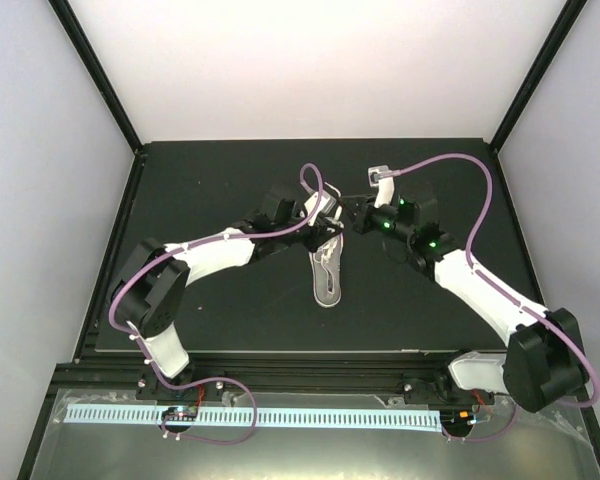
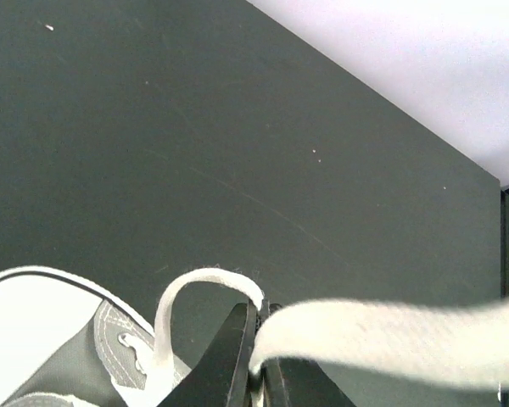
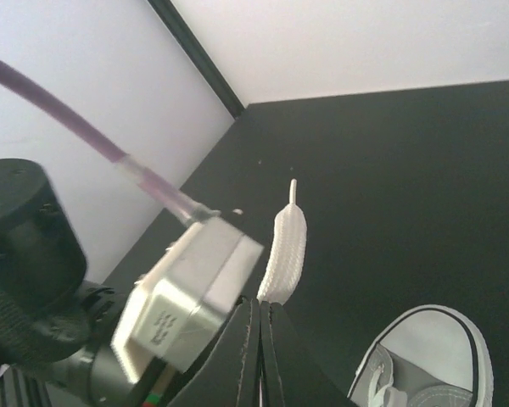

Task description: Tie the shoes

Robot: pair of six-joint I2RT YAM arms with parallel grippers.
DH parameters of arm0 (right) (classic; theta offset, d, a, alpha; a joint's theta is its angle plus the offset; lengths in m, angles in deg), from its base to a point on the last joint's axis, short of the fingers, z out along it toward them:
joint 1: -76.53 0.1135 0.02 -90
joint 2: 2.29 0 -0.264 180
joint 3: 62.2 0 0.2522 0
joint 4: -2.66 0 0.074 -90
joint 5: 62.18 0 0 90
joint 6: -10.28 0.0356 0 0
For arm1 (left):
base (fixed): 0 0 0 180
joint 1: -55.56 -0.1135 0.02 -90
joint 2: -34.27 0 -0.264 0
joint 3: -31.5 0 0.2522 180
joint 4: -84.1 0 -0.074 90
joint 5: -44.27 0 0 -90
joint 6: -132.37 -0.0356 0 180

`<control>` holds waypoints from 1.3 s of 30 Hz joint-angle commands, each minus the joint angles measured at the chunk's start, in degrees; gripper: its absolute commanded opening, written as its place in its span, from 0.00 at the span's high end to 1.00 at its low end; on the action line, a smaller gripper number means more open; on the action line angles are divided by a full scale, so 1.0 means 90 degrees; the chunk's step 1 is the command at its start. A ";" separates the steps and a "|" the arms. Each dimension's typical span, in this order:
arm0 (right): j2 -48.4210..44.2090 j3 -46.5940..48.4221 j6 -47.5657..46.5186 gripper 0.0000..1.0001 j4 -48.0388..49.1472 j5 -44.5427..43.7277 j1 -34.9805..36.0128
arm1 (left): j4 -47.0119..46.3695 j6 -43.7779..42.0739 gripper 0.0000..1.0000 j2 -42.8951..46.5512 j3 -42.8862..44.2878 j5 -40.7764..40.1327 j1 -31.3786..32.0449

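The grey sneaker [image 1: 328,275] with a white sole lies at the middle of the black mat, and both grippers meet just beyond its far end. My left gripper [image 1: 323,222] is shut on a white lace. In the left wrist view the lace [image 2: 205,280] arches up from an eyelet of the shoe [image 2: 110,335] into the closed gripper [image 2: 259,315], and a blurred strand [image 2: 390,335] runs off right. My right gripper [image 1: 352,215] is shut on the same lace. In the right wrist view its gripper [image 3: 260,307] pinches the lace's end [image 3: 287,246], aglet pointing up, with the shoe [image 3: 433,356] at lower right.
The black mat [image 1: 200,190] is framed by white walls and black corner posts [image 1: 100,75]. The left arm's wrist camera block [image 3: 187,297] sits close beside my right fingers. Purple cables [image 1: 460,165] loop above both arms.
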 commanded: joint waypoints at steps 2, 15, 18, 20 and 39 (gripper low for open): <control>0.0649 0.0411 -0.0152 0.98 -0.0030 -0.0104 0.0019 | -0.0178 0.0165 0.98 0.0318 -0.0246 -0.0076 0.0024; 0.1582 0.1626 -0.0360 0.19 -0.1361 -0.0755 -0.0161 | -0.0446 0.0756 0.98 0.0600 -0.0725 -0.0188 -0.0093; 0.1118 0.1219 -0.0430 0.20 -0.1324 -0.0821 -0.0390 | -0.0483 0.0806 0.98 0.0570 -0.0722 -0.0091 -0.0119; 0.0932 0.0778 -0.0438 0.26 -0.1212 -0.0781 -0.0510 | -0.0513 0.0828 0.98 0.0568 -0.0716 -0.0038 -0.0116; 0.1874 -0.1571 -0.0046 0.56 0.2158 0.1106 -0.0474 | -0.0429 0.0822 0.98 0.0587 -0.0695 -0.0075 -0.0133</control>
